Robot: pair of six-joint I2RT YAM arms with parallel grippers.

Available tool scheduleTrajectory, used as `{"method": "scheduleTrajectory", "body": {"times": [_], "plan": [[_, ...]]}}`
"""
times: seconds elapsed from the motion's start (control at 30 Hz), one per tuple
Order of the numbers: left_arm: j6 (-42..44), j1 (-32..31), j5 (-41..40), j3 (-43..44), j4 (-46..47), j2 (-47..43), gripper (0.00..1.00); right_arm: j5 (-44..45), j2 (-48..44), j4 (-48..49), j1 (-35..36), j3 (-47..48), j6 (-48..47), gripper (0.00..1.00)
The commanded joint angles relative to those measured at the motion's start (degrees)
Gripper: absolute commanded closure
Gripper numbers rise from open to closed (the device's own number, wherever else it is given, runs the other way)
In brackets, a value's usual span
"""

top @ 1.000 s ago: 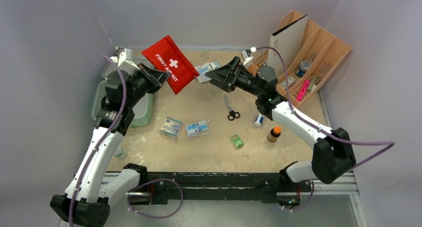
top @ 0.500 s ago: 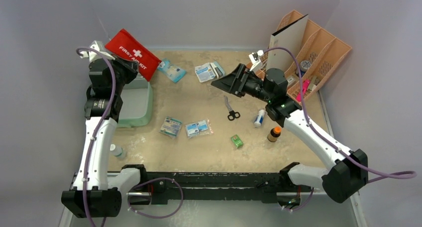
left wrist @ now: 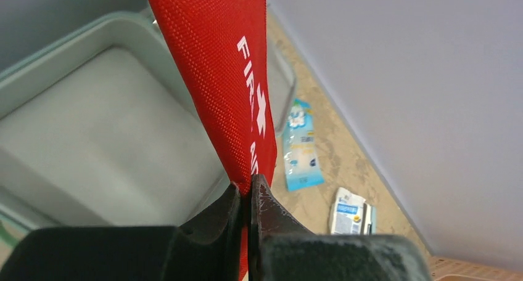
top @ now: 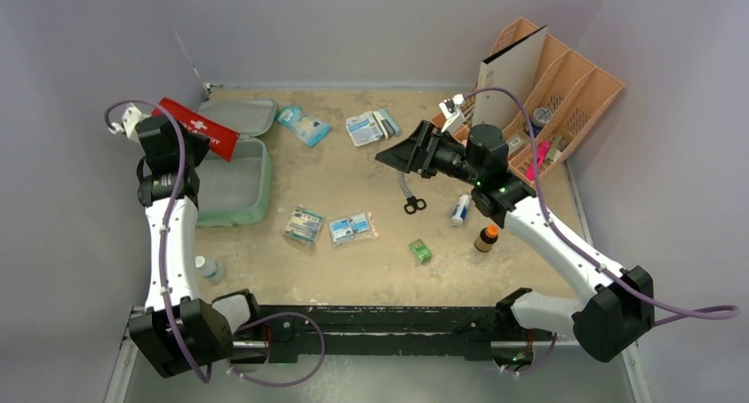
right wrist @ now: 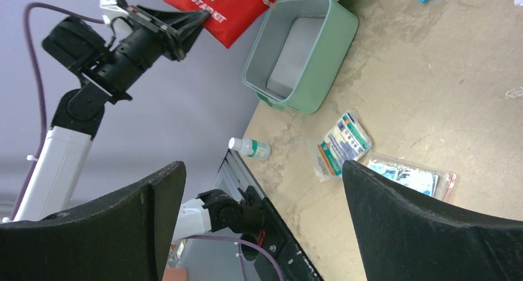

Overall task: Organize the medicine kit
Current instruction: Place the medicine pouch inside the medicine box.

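Observation:
The mint-green medicine kit [top: 261, 189] lies open at the table's left, its tray bare inside [left wrist: 92, 139] and its lid back flat. My left gripper [top: 181, 131] is above the kit's far left corner, shut on a long edge of the red FIRST AID KIT pouch [top: 201, 127]. In the left wrist view the pouch [left wrist: 216, 65] hangs out from the pinched fingertips [left wrist: 250, 185] over the tray. My right gripper [top: 399, 151] hovers over mid-table, open and holding nothing [right wrist: 262, 213]. It faces left toward the kit [right wrist: 336, 53] and the pouch [right wrist: 222, 4].
Scissors [top: 409, 195], two flat packets [top: 305, 224] [top: 351, 228], a small green box [top: 420, 250], a brown bottle [top: 487, 238] and a white bottle [top: 459, 211] lie mid-table. Two more packets [top: 302, 125] [top: 369, 126] sit at the back. An orange organizer [top: 574, 94] stands back right.
My left arm swung left and down, carrying the red pouch to above the kit. The right gripper drew back a little to the right, still open.

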Motion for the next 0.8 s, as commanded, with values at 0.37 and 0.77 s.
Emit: {"method": "scheduleTrajectory", "body": {"times": [0.37, 0.77], "plan": [[-9.6, 3.1, 0.9, -12.2, 8.1, 5.8, 1.0, -3.6, 1.3, -0.2, -0.3, 2.3, -2.5, 0.01], [-12.9, 3.4, 3.1, -14.9, 15.3, 13.6, 1.0, -3.1, 0.2, -2.3, -0.3, 4.2, -3.4, 0.01]]}}
